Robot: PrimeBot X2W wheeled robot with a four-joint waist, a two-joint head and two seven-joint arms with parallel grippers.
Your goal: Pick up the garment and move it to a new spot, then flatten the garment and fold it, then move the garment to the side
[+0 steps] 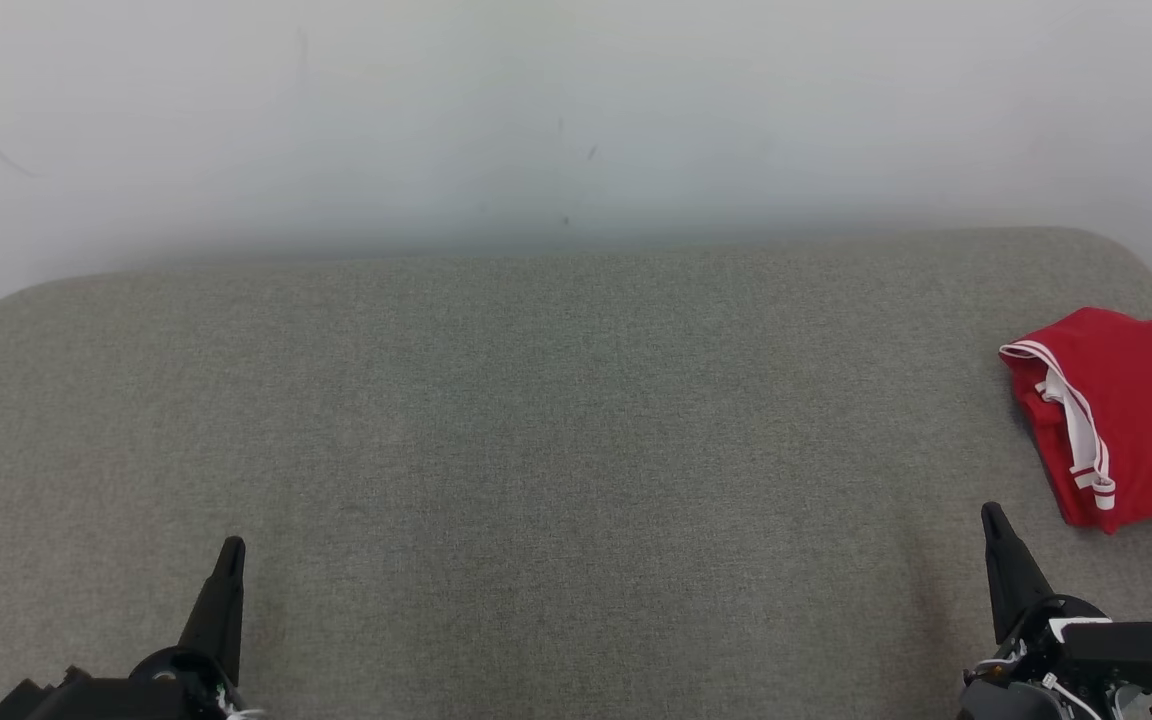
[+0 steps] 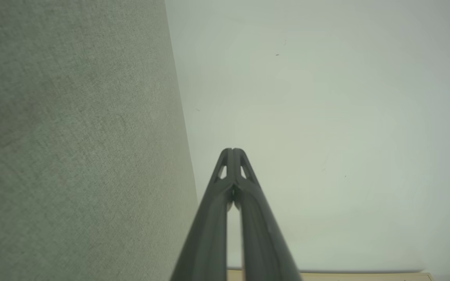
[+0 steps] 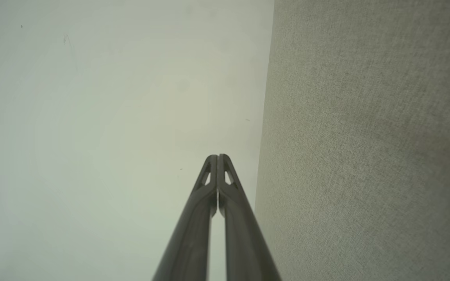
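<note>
At the lower left the left fingers point(image 1: 216, 600) are pressed together, holding nothing, tips toward the wall point(image 1: 576, 120). The grey bench point(image 1: 556, 420) lies between them and the right fingers point(image 1: 1011, 570), which are likewise pressed together and hold nothing. The red garment point(image 1: 1141, 400) with white trim sits bunched in loose layers at the bench's far right edge, partly cut off. That fits a garment waiting to be fetched or one already folded and set aside. It looks soft and layered, so I'd expect a shallow pinch to lift only the top layer
</note>
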